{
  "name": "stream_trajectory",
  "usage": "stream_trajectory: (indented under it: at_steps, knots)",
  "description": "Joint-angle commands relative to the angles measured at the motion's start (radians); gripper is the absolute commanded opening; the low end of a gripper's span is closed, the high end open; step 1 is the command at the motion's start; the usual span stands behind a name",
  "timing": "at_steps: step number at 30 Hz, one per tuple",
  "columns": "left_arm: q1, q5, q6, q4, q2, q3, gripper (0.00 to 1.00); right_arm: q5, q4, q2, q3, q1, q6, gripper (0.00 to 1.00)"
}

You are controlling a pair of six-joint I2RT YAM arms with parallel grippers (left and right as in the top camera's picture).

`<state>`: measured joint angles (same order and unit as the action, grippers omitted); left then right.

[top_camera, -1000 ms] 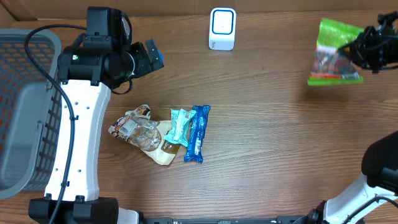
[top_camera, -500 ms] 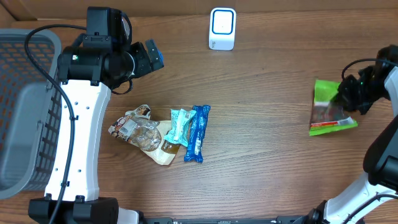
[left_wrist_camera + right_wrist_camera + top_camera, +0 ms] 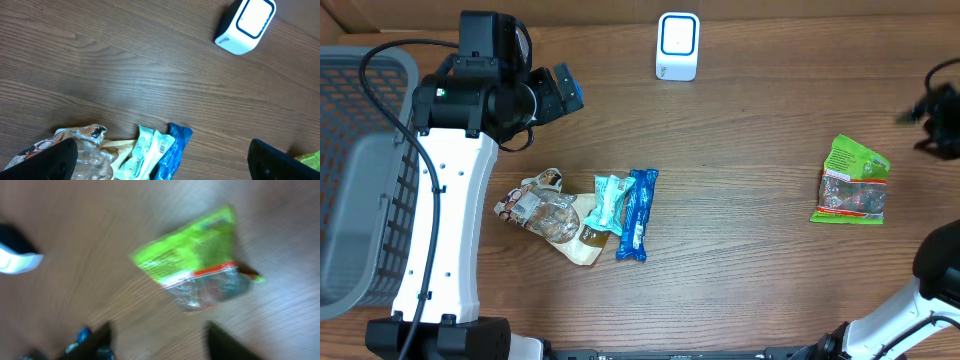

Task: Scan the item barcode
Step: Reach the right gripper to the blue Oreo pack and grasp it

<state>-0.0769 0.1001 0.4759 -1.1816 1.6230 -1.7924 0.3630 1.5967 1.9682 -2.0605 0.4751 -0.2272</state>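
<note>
A green snack bag [image 3: 850, 185] with a clear window lies flat on the wooden table at the right, free of any gripper. It appears blurred in the right wrist view, bag [image 3: 200, 270], ahead of my right gripper [image 3: 160, 345], which is open with nothing between its fingers. In the overhead view the right gripper [image 3: 932, 112] is a dark blur at the far right edge, apart from the bag. The white barcode scanner [image 3: 677, 45] stands at the back centre. My left gripper [image 3: 558, 90] hangs wide open and empty above the table, left of the scanner [image 3: 246, 26].
A pile of packets lies at centre left: a clear and brown bag [image 3: 545, 215], a teal packet [image 3: 610, 200] and a blue packet [image 3: 637, 213]. A grey mesh basket [image 3: 360, 180] stands at the left edge.
My right gripper carried the green bag down from the back right, opened and let it go. The bag now lies on the table and the gripper has pulled away. The left arm is unmoved.
</note>
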Motion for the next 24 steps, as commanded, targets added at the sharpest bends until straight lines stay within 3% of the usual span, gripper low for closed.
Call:
stream_trajectory:
  at_steps: [1,5,12,20,24]
  knots:
    - [-0.002,-0.006,0.003,0.003,0.01,-0.003,1.0,0.209,-0.007,-0.018,-0.091,-0.06,0.029,0.8]
    - [-0.002,-0.006,0.003,0.004,0.01,-0.003,1.0,0.396,-0.073,-0.013,-0.07,-0.164,0.079,0.78]
    - [-0.002,-0.006,0.003,0.004,0.01,-0.003,0.99,0.283,-0.183,-0.011,0.091,-0.448,0.018,0.73]
    - [-0.002,-0.006,0.003,0.004,0.01,-0.003,1.0,0.206,-0.623,0.022,0.432,-0.763,-0.133,0.74]
    - [-0.002,-0.006,0.003,0.004,0.01,-0.003,1.0,0.193,-0.761,0.069,0.496,-0.853,-0.137,0.78]
